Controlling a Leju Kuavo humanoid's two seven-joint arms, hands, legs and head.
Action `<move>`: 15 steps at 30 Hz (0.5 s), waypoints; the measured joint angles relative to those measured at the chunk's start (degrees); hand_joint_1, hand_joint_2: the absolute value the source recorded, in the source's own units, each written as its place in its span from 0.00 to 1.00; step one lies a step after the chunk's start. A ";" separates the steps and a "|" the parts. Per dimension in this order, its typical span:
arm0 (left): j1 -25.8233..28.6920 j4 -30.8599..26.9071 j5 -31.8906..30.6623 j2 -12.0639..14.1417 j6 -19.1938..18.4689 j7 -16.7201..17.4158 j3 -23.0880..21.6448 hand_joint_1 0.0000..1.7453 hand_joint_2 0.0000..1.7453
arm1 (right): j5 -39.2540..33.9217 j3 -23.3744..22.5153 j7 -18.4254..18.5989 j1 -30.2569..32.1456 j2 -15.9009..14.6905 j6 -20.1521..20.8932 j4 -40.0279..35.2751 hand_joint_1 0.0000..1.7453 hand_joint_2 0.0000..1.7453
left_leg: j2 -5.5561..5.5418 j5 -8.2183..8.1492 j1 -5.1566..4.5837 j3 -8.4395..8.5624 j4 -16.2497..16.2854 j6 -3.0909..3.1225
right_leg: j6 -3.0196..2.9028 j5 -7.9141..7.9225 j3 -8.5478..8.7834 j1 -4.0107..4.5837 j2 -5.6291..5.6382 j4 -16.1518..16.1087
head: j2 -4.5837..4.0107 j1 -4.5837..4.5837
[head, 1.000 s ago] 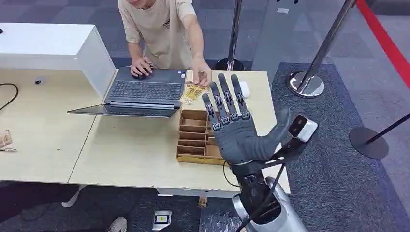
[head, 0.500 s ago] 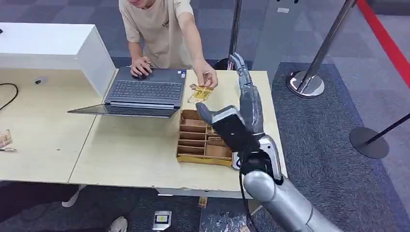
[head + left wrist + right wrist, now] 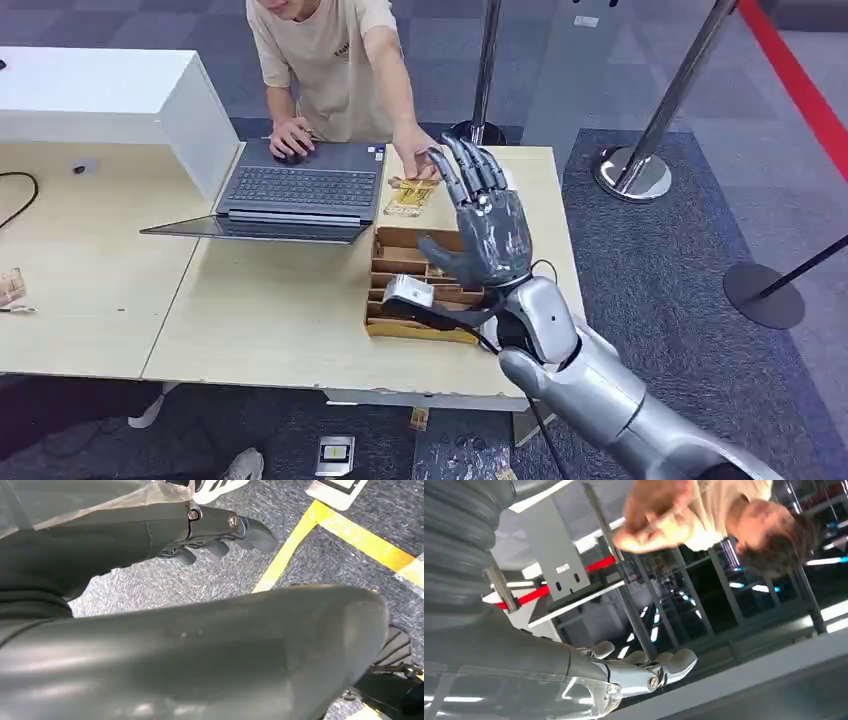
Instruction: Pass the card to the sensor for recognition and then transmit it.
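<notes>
A yellow card [image 3: 410, 196] lies on the wooden table [image 3: 280, 320] just right of the laptop, and a person's hand [image 3: 413, 160] rests on its far end. My right hand [image 3: 489, 228] is raised above the table's right part, over the far right of a wooden card box [image 3: 398, 290]. Its fingers are spread and point toward the person, and it holds nothing. The card is a short way to the left of its fingertips, apart from them. In the right wrist view the fingers [image 3: 674, 662] point to the right, well below the person's hand [image 3: 654, 515]. My left hand [image 3: 220, 532] hangs over the carpet with loosely bent fingers, holding nothing.
An open laptop [image 3: 295, 190] sits left of the card, with the person's other hand on it. A white box [image 3: 110, 100] stands at the table's far left. Stanchion posts [image 3: 640, 160] and their bases stand on the carpet to the right.
My right hand has turned at the wrist and swung forward and lower, from palm-out near the camera to over the card box. The person lifted the card, then set it down.
</notes>
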 joint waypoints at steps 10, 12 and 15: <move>-0.22 0.00 -1.09 0.00 -0.57 -0.04 -0.26 0.00 0.00 | 2.78 4.63 -1.33 -0.20 -0.70 -1.07 4.39 0.00 1.00 | 0.01 0.00 0.00 0.00 0.00 0.00 | 0.00 0.00 -0.01 0.00 0.01 0.00 | 0.00 0.00; -0.29 0.00 -1.18 0.00 -0.59 -0.07 -0.28 0.00 0.00 | 2.75 5.22 -1.16 -0.19 -0.70 -1.62 5.05 0.85 1.00 | 0.01 0.00 0.00 0.00 0.00 0.00 | 0.00 0.00 -0.01 0.00 0.01 0.00 | 0.00 0.00; -0.31 0.00 -1.51 -0.02 -0.66 -0.07 -0.28 0.00 0.00 | 2.16 5.94 -1.03 -0.20 -0.68 -2.45 5.77 1.00 1.00 | 0.01 0.00 0.00 0.00 0.00 0.00 | 0.00 0.00 -0.01 0.00 0.01 0.00 | 0.00 -0.02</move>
